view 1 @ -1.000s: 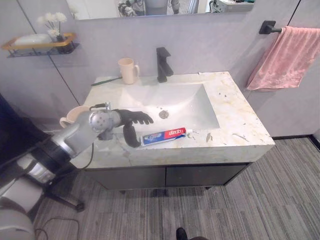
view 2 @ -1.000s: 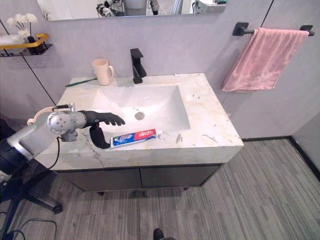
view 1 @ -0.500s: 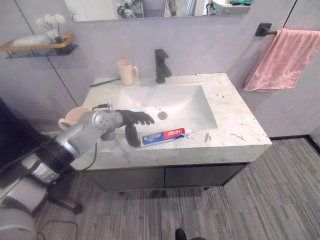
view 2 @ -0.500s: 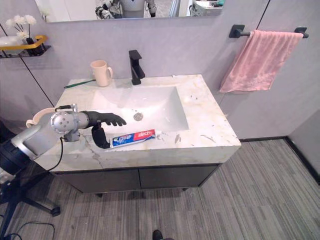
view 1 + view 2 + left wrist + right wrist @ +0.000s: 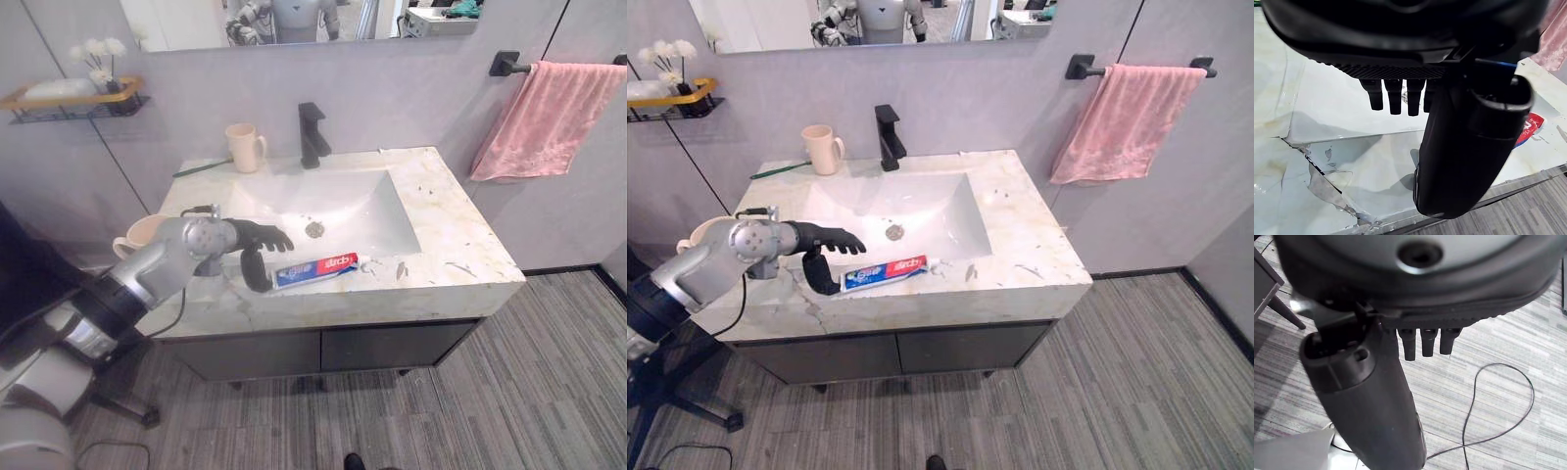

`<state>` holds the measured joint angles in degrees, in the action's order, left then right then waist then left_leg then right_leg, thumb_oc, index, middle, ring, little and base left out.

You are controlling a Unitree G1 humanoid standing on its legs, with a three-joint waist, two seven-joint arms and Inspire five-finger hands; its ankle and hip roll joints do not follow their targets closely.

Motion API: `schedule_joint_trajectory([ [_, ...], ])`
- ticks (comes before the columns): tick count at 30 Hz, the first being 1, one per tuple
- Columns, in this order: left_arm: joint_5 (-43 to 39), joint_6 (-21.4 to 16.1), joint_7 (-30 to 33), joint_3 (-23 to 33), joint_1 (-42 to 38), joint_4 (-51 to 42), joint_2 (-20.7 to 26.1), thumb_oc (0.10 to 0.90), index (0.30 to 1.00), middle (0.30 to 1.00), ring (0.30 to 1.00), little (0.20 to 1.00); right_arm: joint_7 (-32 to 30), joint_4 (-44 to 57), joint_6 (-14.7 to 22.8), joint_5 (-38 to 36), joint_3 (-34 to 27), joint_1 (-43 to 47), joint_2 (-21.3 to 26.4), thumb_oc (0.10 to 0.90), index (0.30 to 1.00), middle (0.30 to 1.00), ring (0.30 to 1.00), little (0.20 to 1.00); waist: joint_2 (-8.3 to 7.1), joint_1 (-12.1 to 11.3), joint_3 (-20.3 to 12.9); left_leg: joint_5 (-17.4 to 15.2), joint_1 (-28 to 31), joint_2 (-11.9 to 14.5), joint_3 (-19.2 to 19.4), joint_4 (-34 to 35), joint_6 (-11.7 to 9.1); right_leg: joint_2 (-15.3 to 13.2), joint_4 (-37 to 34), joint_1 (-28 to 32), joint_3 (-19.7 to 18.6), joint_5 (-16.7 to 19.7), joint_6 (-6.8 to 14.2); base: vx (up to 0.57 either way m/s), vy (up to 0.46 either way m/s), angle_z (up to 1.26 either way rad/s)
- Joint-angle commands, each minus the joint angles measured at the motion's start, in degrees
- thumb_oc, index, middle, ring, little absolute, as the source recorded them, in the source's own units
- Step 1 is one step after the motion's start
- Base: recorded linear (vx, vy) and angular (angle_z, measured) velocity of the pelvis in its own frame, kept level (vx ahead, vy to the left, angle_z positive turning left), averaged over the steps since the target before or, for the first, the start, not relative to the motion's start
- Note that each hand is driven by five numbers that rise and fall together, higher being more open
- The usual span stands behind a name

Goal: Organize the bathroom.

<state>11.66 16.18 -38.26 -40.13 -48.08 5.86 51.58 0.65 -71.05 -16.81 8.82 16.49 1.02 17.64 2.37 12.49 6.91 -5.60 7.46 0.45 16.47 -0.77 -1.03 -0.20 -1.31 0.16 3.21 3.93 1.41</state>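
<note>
A toothpaste tube (image 5: 315, 267), red and blue, lies flat on the marble counter (image 5: 446, 230) along the front rim of the white sink (image 5: 338, 196). My left hand (image 5: 250, 240) hovers at the tube's left end, open, with straight fingers over the sink rim and the thumb (image 5: 255, 276) pointing down beside the tube. In the left wrist view the thumb (image 5: 1469, 147) hangs over the counter and the tube's red end (image 5: 1533, 125) shows past it. Nothing is held. My right hand (image 5: 1415, 274) is open above the striped floor.
A beige cup (image 5: 241, 147) and a green toothbrush (image 5: 204, 167) sit at the counter's back left, beside the black faucet (image 5: 311, 135). A pink towel (image 5: 544, 117) hangs on the right wall. A wall shelf (image 5: 73, 96) and a pinkish mug (image 5: 137, 233) are at the left.
The whole picture has shifted as the camera moved. The left hand stays open at the tube's left end, and the tube lies where it was.
</note>
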Motion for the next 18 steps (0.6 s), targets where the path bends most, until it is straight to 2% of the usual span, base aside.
schedule_joint_trajectory([
  [1,5.0,-1.4,3.0,3.8,1.8,4.5,1.7,0.800,0.900,0.900,0.900,0.900,-1.5,-1.8,-2.2,2.2,1.8,-0.3,3.5,0.800,0.900,0.900,0.900,0.900,-1.41,-0.6,-2.6,-0.5,-8.1,-0.3,-2.3,-8.1,2.0,-1.2,3.0,-0.3,1.7,-2.9,7.5,0.00,0.000,0.00],
  [3,4.3,-3.0,6.1,3.7,2.4,6.2,1.4,0.800,0.900,0.900,0.900,0.900,-1.4,-1.4,-2.4,2.4,2.0,-0.6,3.3,0.800,0.900,0.900,0.900,0.900,-1.64,-0.7,-2.6,-0.6,-8.3,-0.2,-2.1,-8.3,2.0,-1.3,3.0,-0.3,1.9,-3.0,7.5,0.00,-0.006,0.04],
  [10,3.4,-6.1,11.2,4.1,3.3,7.8,-0.1,0.800,0.900,0.900,0.900,0.900,-1.2,-1.5,-2.5,2.8,2.3,-0.8,2.7,0.800,0.900,0.900,0.900,0.900,-2.03,-0.7,-2.6,-0.8,-8.2,0.0,-1.6,-8.4,2.0,-1.2,2.9,-0.1,1.9,-3.0,7.5,0.01,-0.005,0.03],
  [18,2.4,-6.5,15.1,4.1,3.0,5.9,-1.8,0.800,0.900,0.900,0.900,0.900,-1.2,-1.9,-2.5,3.8,2.5,-1.2,2.1,0.800,0.900,0.900,0.900,0.900,-2.20,-0.4,-2.8,-1.2,-8.2,0.2,-1.1,-9.3,2.0,-1.4,3.2,0.0,1.6,-3.0,7.6,0.02,-0.006,0.01],
])
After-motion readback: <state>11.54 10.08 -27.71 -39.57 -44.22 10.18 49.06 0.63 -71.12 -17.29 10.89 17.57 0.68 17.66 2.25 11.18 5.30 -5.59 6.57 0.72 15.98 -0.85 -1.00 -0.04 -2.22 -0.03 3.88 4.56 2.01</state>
